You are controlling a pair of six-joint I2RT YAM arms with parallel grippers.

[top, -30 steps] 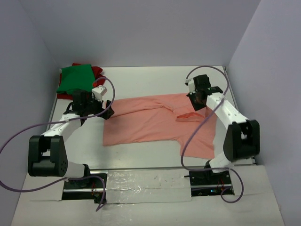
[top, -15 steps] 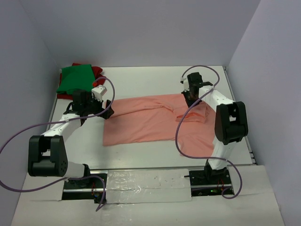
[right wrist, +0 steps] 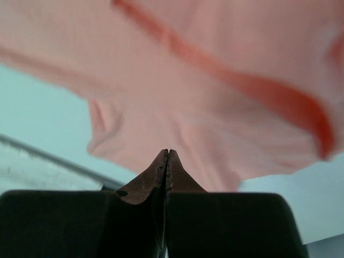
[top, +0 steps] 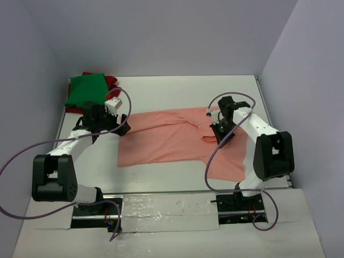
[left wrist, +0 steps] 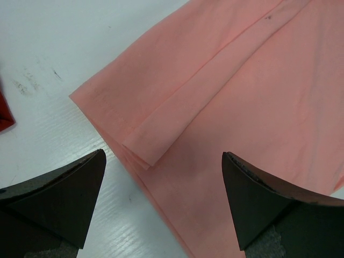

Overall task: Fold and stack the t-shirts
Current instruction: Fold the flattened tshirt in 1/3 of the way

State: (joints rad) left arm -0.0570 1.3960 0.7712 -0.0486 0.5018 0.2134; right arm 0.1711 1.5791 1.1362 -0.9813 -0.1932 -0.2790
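I work in a lab test cell. Plain lilac walls (top: pixel 161 32) box my white bench (top: pixel 172 91). A taped base plate (top: pixel 166 212) sits bottom centre.

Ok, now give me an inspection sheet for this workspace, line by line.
Surface: white table, with a taped strip at the near edge.
Job's things: the salmon-pink t-shirt lies spread mid-table, partly folded. The green t-shirt lies on the dark red t-shirt in the far left corner.
Clutter: nothing seen.
Grippers: the left gripper has its fingers open over the pink shirt's left edge. The right gripper has its fingers shut by the collar; whether it pinches cloth cannot be told.
Cables: purple cables loop from both arms; the right one crosses the pink shirt.
Surroundings: plain lavender walls.
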